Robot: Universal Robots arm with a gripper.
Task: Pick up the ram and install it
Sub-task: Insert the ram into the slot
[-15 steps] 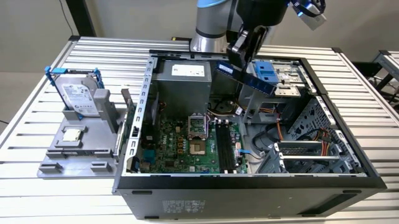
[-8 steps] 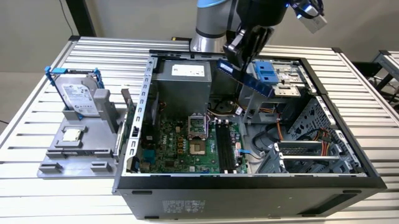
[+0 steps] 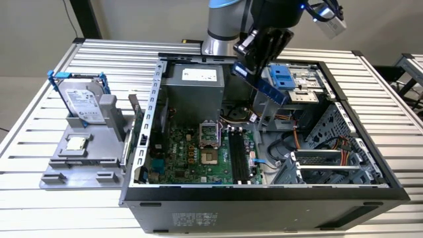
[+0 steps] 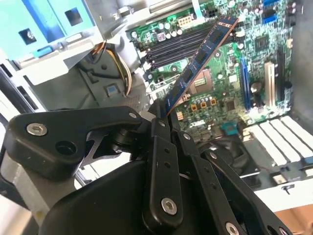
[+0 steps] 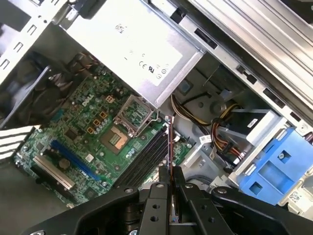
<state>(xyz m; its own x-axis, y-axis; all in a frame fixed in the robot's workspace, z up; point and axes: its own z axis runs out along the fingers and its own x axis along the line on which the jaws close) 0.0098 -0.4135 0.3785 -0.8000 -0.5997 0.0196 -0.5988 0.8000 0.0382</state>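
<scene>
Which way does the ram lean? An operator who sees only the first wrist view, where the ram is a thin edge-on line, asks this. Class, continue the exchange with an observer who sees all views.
Observer: In the exterior view the ram hangs tilted from the gripper. Its lower end points toward the exterior view's right, above the open computer case.
Operator: Does its face show anywhere?
Observer: In the second wrist view its flat side shows a row of dark chips, above the motherboard.
Operator: What sits outside the case?
Observer: A hard drive in a blue frame, propped on a grey stand at the exterior view's left.
</scene>
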